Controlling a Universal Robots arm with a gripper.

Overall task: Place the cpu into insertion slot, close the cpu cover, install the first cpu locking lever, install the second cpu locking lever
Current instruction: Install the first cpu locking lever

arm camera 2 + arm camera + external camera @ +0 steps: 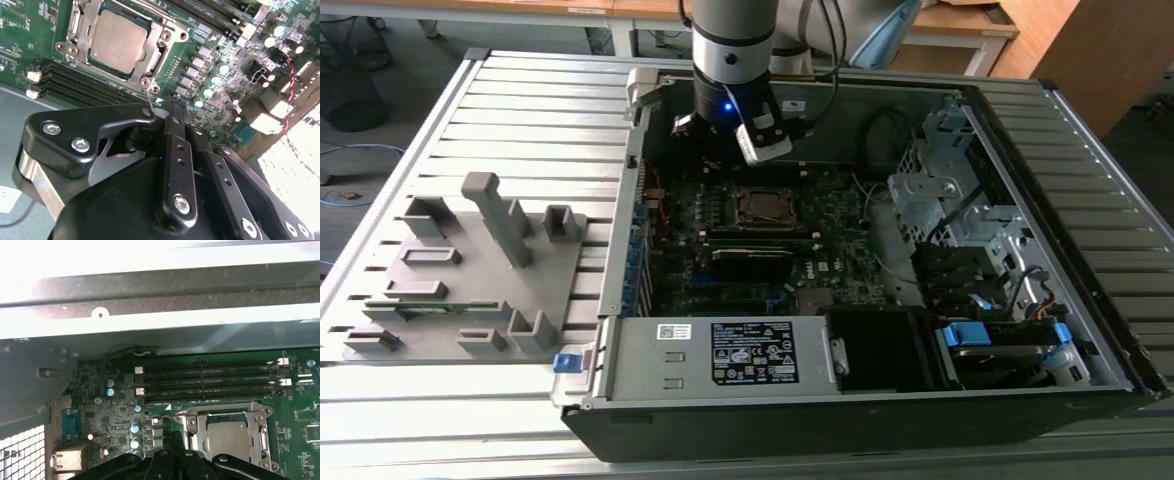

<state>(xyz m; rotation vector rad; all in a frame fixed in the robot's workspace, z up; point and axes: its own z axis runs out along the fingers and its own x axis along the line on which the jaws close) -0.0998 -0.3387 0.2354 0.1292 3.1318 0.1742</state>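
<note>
Slatted tabletop (520, 110) is carrying an open computer case (881, 425); claw (178, 106), closed together, is hovering just beside the seated cpu (117, 40).

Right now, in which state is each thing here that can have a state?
cpu: seated in the insertion slot.
cpu cover: closed flat over the cpu.
locking lever: thin end stands free beside the socket corner, seemingly not latched.
gripper: shut, tip next to that lever end.
computer case: open, board exposed.
</note>
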